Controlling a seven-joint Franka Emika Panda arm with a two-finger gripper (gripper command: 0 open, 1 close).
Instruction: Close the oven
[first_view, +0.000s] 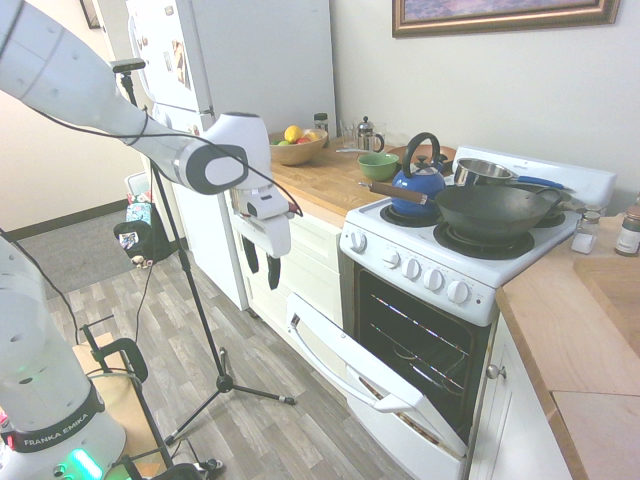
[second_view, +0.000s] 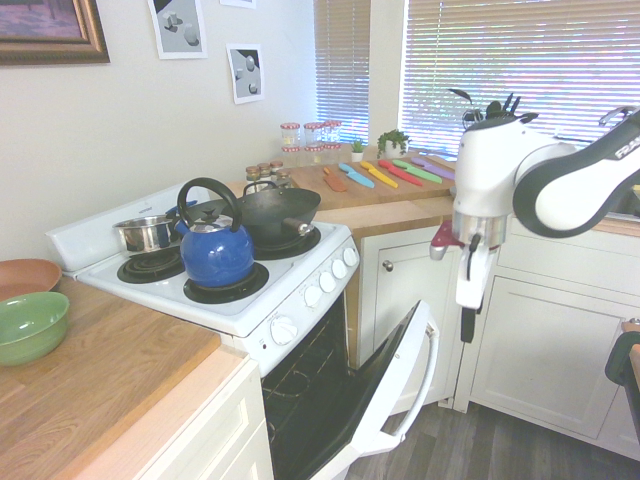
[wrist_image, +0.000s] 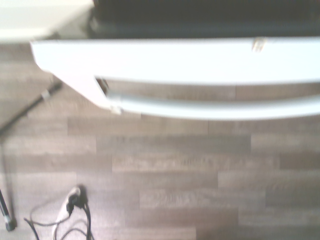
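- One white oven, freestanding, set between two runs of cream cabinets; door dropped partway, tilted outward, dark racked interior exposed.
- One gripper, fingers apart and pointing down, nothing between them; clear of the door, on its outer side.
- One white bar handle, bowed away from the door, with a gap between bar and panel; wrist view shows it above bare floor, apart from the gripper.
- Edges: the door's upper edge stands well out from the oven front; open air lies between gripper and handle, floor below.
- One row of white knobs above the oven opening.
- Stovetop: blue kettle, dark wok with its wooden handle reaching past the kettle, steel saucepan; all above the door's level.
- Counters: green bowl, fruit bowl, coloured knives, all away from the door.
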